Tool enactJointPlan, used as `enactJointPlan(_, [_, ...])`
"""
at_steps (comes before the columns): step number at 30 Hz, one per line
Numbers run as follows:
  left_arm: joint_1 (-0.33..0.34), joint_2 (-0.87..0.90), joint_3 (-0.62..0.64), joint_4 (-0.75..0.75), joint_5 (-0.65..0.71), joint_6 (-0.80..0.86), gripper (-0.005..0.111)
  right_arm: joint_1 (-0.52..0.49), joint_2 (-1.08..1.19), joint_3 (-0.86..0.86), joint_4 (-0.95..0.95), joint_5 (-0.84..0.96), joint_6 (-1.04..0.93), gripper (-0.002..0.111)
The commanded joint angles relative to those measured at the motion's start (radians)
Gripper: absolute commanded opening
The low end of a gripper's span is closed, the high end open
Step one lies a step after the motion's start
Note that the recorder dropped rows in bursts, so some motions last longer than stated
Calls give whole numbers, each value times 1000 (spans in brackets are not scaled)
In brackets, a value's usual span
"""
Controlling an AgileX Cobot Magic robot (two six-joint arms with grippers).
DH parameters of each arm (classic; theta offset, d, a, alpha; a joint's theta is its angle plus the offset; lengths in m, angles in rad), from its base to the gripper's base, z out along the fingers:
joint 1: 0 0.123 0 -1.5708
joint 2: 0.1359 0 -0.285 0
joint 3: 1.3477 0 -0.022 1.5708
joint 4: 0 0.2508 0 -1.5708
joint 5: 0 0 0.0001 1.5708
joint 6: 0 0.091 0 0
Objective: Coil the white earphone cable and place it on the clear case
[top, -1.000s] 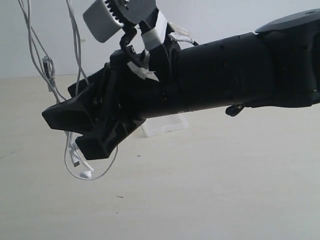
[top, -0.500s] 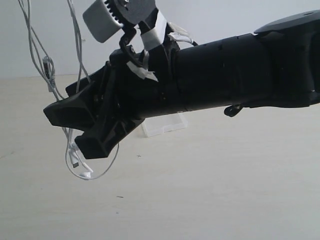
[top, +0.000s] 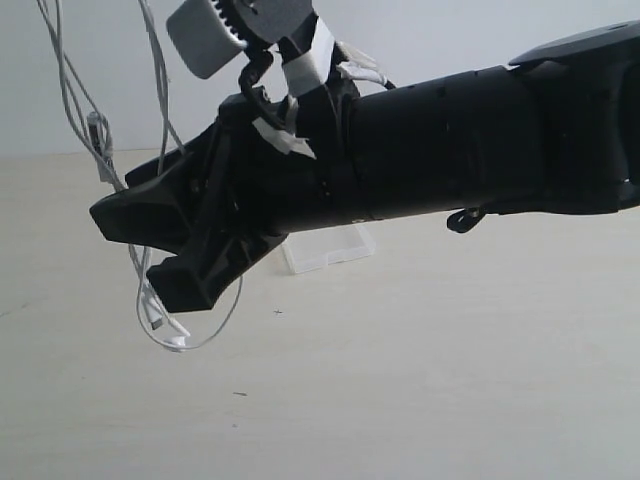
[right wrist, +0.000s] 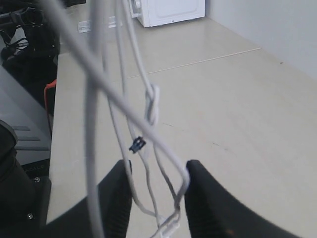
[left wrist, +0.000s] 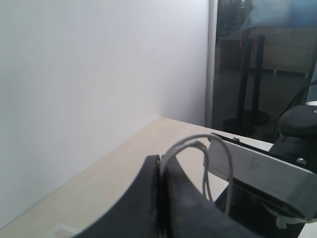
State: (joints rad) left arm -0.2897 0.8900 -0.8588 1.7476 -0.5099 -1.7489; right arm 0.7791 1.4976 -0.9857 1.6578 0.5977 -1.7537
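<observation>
At right gripper [right wrist: 157,171], jaws apart, white cable [right wrist: 152,105] strands hanging between them; whether a pad touches wire is hard to judge. At left gripper [left wrist: 159,166], jaws together, pinching a cable bend. Exterior view: cable dangles at 9 o'clock; clear case [top: 325,250] on table [top: 450,380], at 3 o'clock from its loop.

Right arm [top: 470,140] is a chunky matte-black tube. The right gripper [top: 125,255] on its end has blocky, angular black fingers [top: 130,215]. There's a light grey ribbed camera housing [top: 205,35] mounted on it, plus white tape strips [top: 310,62] and thin pale wires [top: 362,62]. Left gripper [left wrist: 159,198] looks angular, tapering, and black too.
</observation>
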Motion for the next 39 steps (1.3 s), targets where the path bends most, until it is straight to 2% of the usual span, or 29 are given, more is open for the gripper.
enactJointPlan(1, [3, -9, -8, -8, -10, -7, 0, 1, 3, 1, 9, 2, -8, 31])
enactJointPlan(6, [3, -9, -8, -8, -13, -7, 0, 1, 3, 1, 6, -5, -8, 23])
enactJointPlan(12, [3, -10, -8, -3, -18, -7, 0, 1, 3, 1, -15, -9, -8, 0])
enactJointPlan(26, [8, -33, -8, -3, -18, -30, 0, 1, 3, 1, -81, -41, 80, 0])
enactJointPlan(39, [203, -35, 115, -3, -68, -38, 0, 1, 3, 1, -88, -57, 99, 0])
